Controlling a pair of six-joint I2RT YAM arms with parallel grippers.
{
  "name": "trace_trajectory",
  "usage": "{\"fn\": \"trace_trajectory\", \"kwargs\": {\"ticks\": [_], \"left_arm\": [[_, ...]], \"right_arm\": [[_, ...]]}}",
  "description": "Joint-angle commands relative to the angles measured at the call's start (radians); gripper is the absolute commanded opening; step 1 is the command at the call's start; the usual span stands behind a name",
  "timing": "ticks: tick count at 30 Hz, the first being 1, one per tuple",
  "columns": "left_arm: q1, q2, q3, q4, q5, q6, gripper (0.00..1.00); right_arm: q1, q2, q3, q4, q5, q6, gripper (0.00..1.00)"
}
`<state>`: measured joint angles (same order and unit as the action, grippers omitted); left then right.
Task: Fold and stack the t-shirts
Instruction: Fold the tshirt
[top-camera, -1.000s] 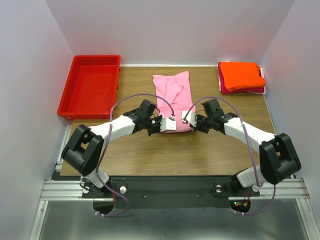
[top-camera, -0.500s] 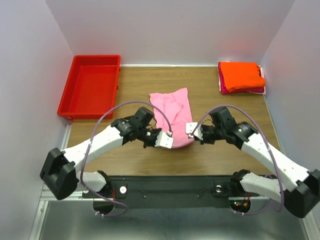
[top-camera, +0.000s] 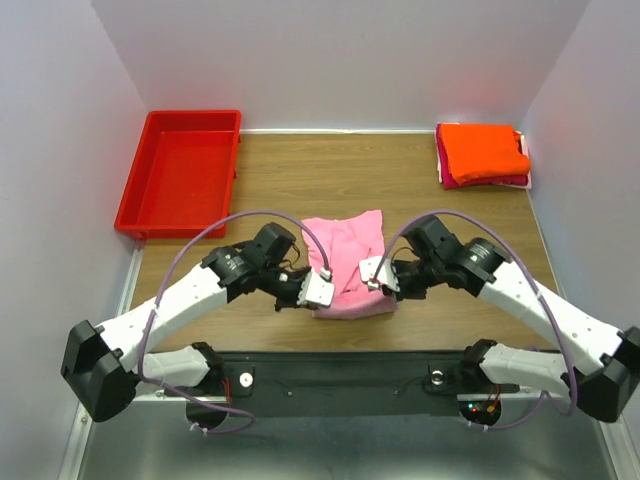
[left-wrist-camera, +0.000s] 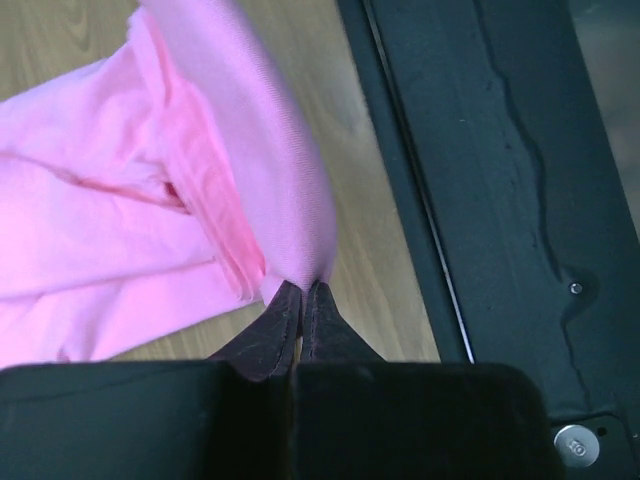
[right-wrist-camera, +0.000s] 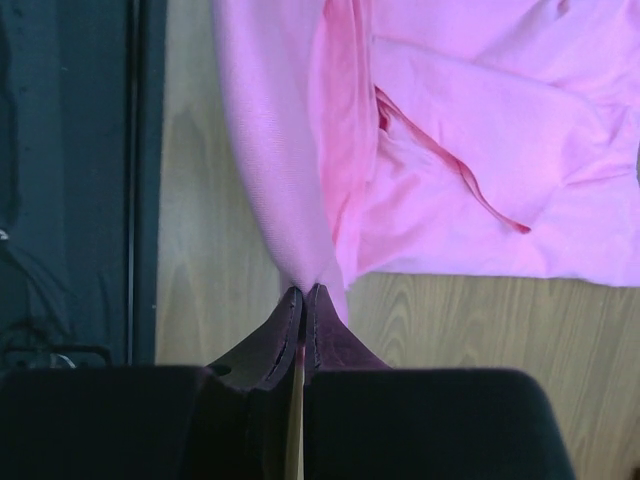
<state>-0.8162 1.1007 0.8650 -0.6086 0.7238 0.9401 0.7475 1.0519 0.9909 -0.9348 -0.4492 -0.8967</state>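
Light pink t-shirt (top-camera: 348, 262): soft cloth, lying rumpled on the wooden bench (top-camera: 420, 190) at centre, near the front edge, between the two arms. Its near hem is lifted and pulled toward the bench edge; folds and a darker pink seam show in both wrist views.

Left claw (top-camera: 318, 291): clenched on the near left corner of the light pink t-shirt; in the left wrist view the dark fingertips (left-wrist-camera: 285, 318) pinch a gathered point of cloth.

Right claw (top-camera: 376, 273): clenched on the near right corner of the same shirt; in the right wrist view the fingertips (right-wrist-camera: 322, 322) meet tightly around a peak of fabric.

Orange t-shirt (top-camera: 482, 150): folded, far right corner of the bench, lying on top of a darker pink-red t-shirt (top-camera: 452, 181), whose edges show at the left and near sides of the stack.

Red tray (top-camera: 181, 171): rigid plastic, far left corner, overhanging the bench's left edge.
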Motion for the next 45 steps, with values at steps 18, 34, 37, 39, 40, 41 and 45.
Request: {"fn": "trace_trajectory", "kwargs": {"ticks": [18, 34, 37, 39, 40, 41, 45], "left_arm": [[0.414, 0.77, 0.675, -0.059, 0.1, 0.036, 0.0], [0.424, 0.898, 0.62, -0.04, 0.072, -0.003, 0.0], [0.375, 0.774, 0.449, -0.001, 0.068, 0.034, 0.0], [0.355, 0.725, 0.381, 0.019, 0.069, 0.026, 0.0], [0.344, 0.702, 0.35, 0.027, 0.077, 0.017, 0.0], [0.336, 0.658, 0.292, 0.036, 0.078, 0.003, 0.01], [0.328, 0.547, 0.191, 0.073, 0.078, -0.041, 0.28]], "right_arm": [[-0.396, 0.813, 0.544, 0.027, -0.108, -0.323, 0.01], [-0.395, 0.973, 0.532, -0.012, -0.17, -0.136, 0.01], [-0.34, 0.867, 0.4, -0.01, -0.181, -0.108, 0.01], [-0.318, 0.814, 0.341, -0.012, -0.192, -0.087, 0.01], [-0.312, 0.768, 0.321, -0.01, -0.197, -0.076, 0.01], [-0.307, 0.751, 0.29, -0.012, -0.207, -0.042, 0.04], [-0.309, 0.692, 0.314, -0.032, -0.204, 0.083, 0.41]]}}
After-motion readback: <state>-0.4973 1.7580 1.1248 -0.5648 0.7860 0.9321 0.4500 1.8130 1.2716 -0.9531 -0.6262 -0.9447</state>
